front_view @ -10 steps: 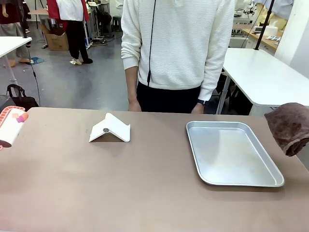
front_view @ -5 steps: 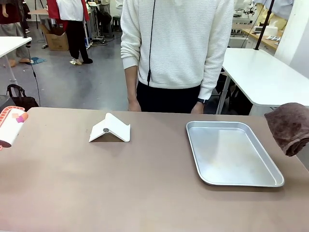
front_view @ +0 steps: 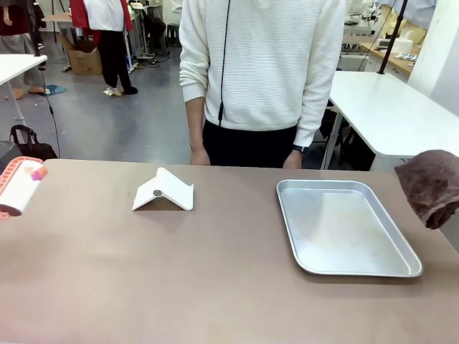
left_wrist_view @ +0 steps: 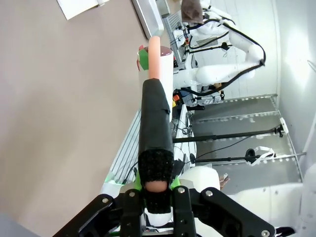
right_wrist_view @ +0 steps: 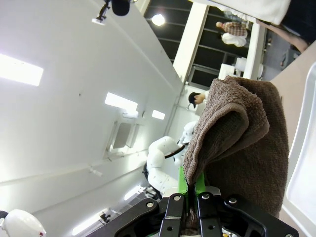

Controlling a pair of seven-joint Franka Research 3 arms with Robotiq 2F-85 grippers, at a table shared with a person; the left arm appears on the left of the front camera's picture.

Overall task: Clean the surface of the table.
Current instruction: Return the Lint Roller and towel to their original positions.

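Clamping a brown cloth (right_wrist_view: pixel 237 143) tight, the right gripper (right_wrist_view: pixel 190 205) hangs off the counter's (front_view: pixel 179 272) right edge, while the left gripper (left_wrist_view: pixel 156 197) is clenched on a black-handled roller (left_wrist_view: pixel 154 74) at the left edge. The brownish counter spreads wide between them. Trouble ahead, I'd say: a sweeping wipe could shove the silver tray (front_view: pixel 344 226) or the folded white stand (front_view: pixel 163 191) toward the person (front_view: pixel 262 79).

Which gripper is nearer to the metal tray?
The right gripper, shut on a brown cloth just past the tray's right edge. The left gripper, shut on a lint roller, is at the table's far left end.
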